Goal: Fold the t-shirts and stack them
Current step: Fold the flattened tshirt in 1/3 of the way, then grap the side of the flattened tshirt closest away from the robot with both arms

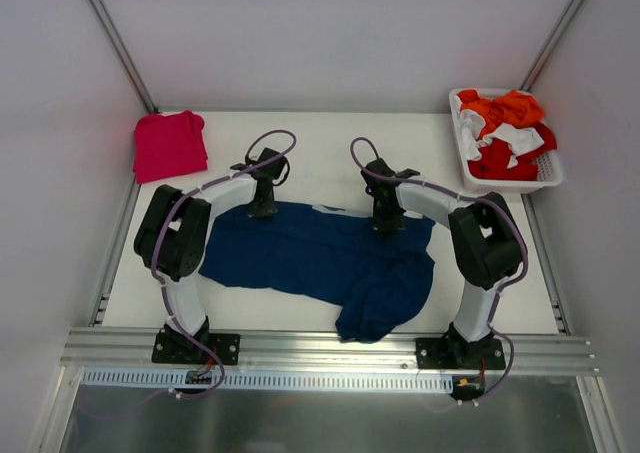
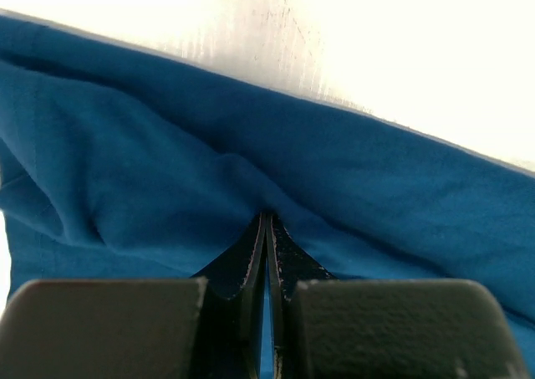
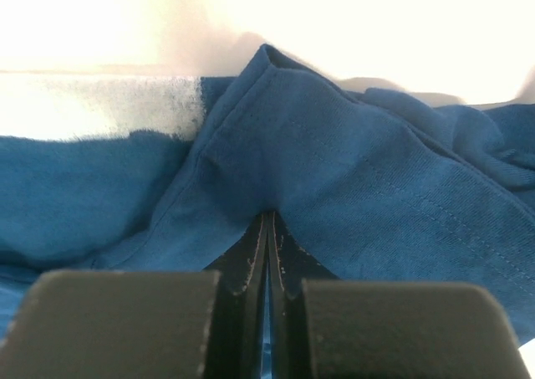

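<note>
A: Fig. note: what's the grip, L vs R?
B: The left fingers (image 2: pixel 251 258) are pinched tight on the far edge of the navy t-shirt (image 1: pixel 310 248). The right fingers (image 3: pixel 251 258) are likewise clamped, just by a stitched hem (image 3: pixel 242 103).
A: Best way to fold?
B: Prob. lift both sides evenly w/ the edge kept taut. The cloth is soft, matte and rumpled at near right. It lies mid-bench (image 1: pixel 320 138); the pink-red t-shirt (image 1: pixel 170 145) sits far left.

We see first t-shirt (image 1: pixel 320 258) on surface (image 1: pixel 330 138) centre; second t-shirt (image 1: pixel 170 145) at far-left corner; basket (image 1: pixel 545 180) at far-right corner, clothes (image 1: pixel 505 133) in it.
</note>
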You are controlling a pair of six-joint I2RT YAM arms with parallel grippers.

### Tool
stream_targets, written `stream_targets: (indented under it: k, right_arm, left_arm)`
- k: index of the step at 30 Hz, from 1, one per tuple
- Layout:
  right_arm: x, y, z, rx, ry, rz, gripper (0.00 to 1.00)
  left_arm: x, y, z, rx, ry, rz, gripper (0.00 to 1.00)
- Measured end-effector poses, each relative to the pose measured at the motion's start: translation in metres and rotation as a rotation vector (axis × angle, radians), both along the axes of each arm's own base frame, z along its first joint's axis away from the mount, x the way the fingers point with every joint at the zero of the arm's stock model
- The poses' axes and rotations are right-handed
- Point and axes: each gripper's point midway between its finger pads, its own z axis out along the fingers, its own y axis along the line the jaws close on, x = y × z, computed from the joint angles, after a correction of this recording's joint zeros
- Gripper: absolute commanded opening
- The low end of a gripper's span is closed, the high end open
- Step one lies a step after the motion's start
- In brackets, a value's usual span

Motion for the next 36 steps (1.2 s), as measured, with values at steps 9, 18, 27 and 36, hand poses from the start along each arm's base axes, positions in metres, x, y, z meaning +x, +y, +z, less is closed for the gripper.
stream_targets:
  k: [9, 18, 27, 36]
  right_arm:
    - [0.047, 0.020, 0.002, 0.030, 0.018, -0.007, 0.01]
    - [0.091, 0.000, 0.004, 0.082, 0.017, -0.063, 0.01]
    - [0.132, -0.047, 0.007, 0.114, 0.018, -0.146, 0.01]
    - [0.134, -0.067, 0.011, 0.136, 0.005, -0.123, 0.00]
  left_arm:
    - [0.019, -0.005, -0.003, -0.044, 0.013, -0.009, 0.00]
    - [0.030, -0.001, -0.002, -0.079, 0.008, 0.010, 0.00]
    - [0.031, -0.001, -0.003, -0.098, 0.000, 0.041, 0.00]
    - [0.013, 0.015, 0.012, -0.034, -0.058, 0.085, 0.09]
